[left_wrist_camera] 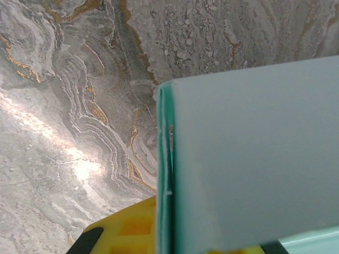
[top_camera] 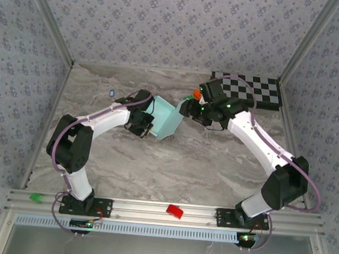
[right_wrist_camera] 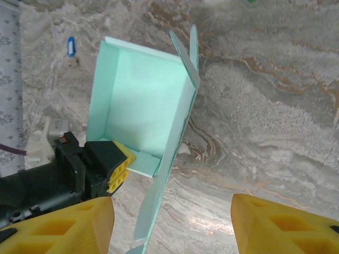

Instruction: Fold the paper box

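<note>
**Left gripper [top_camera: 147, 131] clamped on the aqua box, right gripper [top_camera: 183, 107] spread wide**

Nearest me, a ribbed aluminium rail [top_camera: 121, 203] carries both arm bases, with a small red block [top_camera: 175, 211] and a green one [top_camera: 35, 198] lying on it. Beyond lies the table [top_camera: 172, 169], a glossy marble pattern of grey veins with rusty streaks. Both white arms reach inward to the middle of it, where the paper box [top_camera: 165, 119] is. It is thin, matte, pale aqua card, half formed into a shallow open tray with sharp creases, and it is tipped up so its hollow faces the right arm. One long flap hangs loose off its side.

The left gripper's yellow ribbed pads [right_wrist_camera: 117, 170] are pressed together on a small flap at the box's lower corner. The right gripper sits just beside the box's far right corner, its chunky yellow fingers [right_wrist_camera: 63, 227] well apart and holding nothing.

Farther off, a tiny blue tag [top_camera: 112, 92] lies on the marble. A black-and-white checkerboard [top_camera: 253, 90] lies flat in the far right corner, by flowered wallpaper.
</note>
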You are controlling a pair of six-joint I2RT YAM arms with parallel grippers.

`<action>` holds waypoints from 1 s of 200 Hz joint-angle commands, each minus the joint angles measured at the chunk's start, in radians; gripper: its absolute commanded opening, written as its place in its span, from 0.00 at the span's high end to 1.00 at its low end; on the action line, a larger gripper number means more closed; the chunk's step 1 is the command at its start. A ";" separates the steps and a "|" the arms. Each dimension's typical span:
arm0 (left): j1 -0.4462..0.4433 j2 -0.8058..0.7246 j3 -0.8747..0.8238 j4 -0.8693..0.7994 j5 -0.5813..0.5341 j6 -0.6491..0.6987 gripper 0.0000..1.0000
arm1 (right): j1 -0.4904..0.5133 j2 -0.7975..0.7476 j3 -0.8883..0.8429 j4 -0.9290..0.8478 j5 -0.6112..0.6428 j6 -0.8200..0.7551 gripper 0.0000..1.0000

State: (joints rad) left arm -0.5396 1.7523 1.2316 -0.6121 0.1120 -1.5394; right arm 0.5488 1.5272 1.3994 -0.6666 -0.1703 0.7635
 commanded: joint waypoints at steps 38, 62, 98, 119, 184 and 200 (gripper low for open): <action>-0.010 0.008 0.048 -0.039 -0.001 -0.052 1.00 | 0.014 0.048 0.019 0.014 -0.010 0.062 0.46; -0.009 0.016 0.050 -0.039 0.003 -0.052 1.00 | 0.022 0.064 0.017 0.022 -0.014 0.068 0.51; -0.009 0.027 0.054 -0.034 0.007 -0.053 1.00 | 0.031 0.071 0.014 0.022 0.015 0.087 0.60; -0.010 0.036 0.058 -0.033 0.012 -0.051 1.00 | 0.032 0.075 0.009 0.025 0.016 0.100 0.67; -0.010 0.038 0.054 -0.022 0.021 -0.047 1.00 | 0.028 0.073 -0.012 0.038 0.026 0.126 0.86; -0.011 0.036 0.052 -0.019 0.022 -0.047 1.00 | 0.028 0.076 -0.013 0.041 0.031 0.129 0.87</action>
State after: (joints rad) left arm -0.5446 1.7882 1.2560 -0.6094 0.1169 -1.5467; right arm 0.5766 1.5879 1.3972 -0.6327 -0.1612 0.8761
